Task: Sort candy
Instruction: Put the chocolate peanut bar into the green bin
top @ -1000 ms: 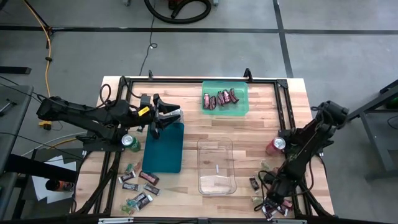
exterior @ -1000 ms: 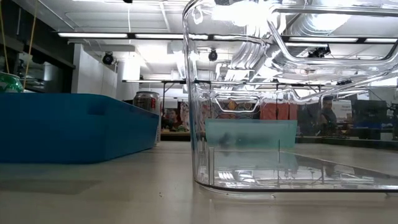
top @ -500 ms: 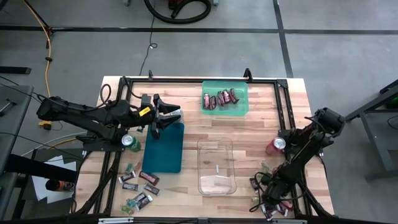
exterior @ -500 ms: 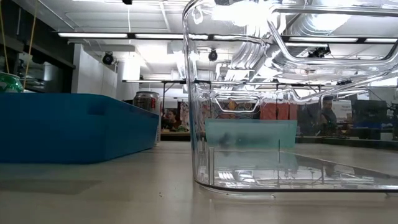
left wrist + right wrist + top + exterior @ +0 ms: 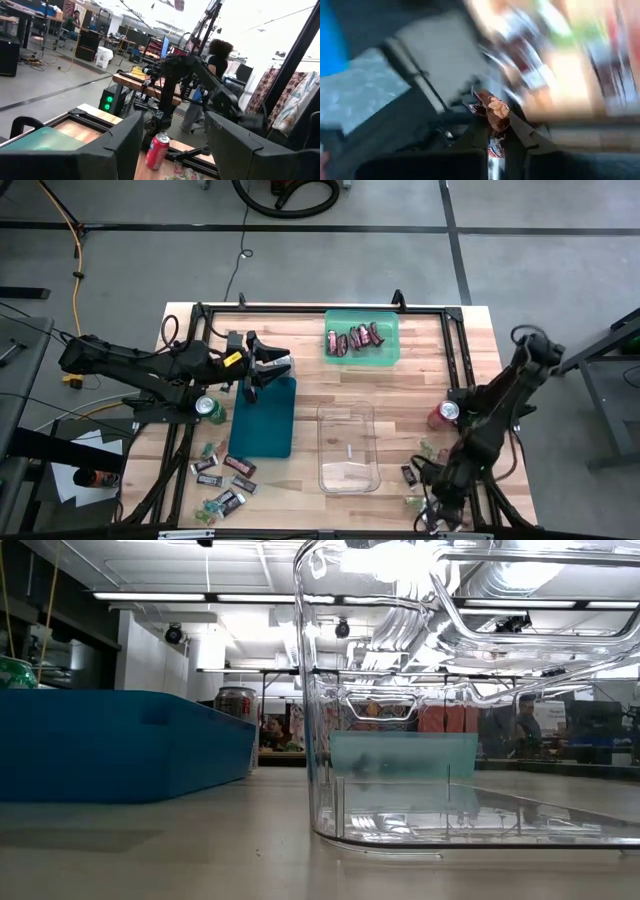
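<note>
Loose candy lies on the table in two groups, one near left (image 5: 222, 478) and one near right (image 5: 409, 475). Dark red bars (image 5: 352, 338) lie in the green tray (image 5: 388, 350). My right gripper (image 5: 437, 508) is low over the near right corner, shut on a dark red-brown wrapped candy (image 5: 491, 107). My left gripper (image 5: 262, 376) hovers open over the far end of the blue bin (image 5: 263, 420) with nothing between its fingers (image 5: 120, 145). My right gripper pinches the wrapped candy by one end (image 5: 493, 125) between its two fingers (image 5: 520, 137). The rest of the candy sticks out past the fingertips. The wrist view is blurred, but the candy is clear of the table.
A clear bin (image 5: 347, 447) stands mid-table near the front edge, beside the blue bin. A green can (image 5: 208, 408) stands left of the blue bin and a red can (image 5: 443, 414) by the right rail. A black frame (image 5: 455, 350) runs along the table's edges.
My right arm has shifted over the near right candy: its wrist went a little toward the table's left, then back, and its elbow has swung toward the far edge. The blurred wrist view shows it still in motion. My left arm has kept still.
</note>
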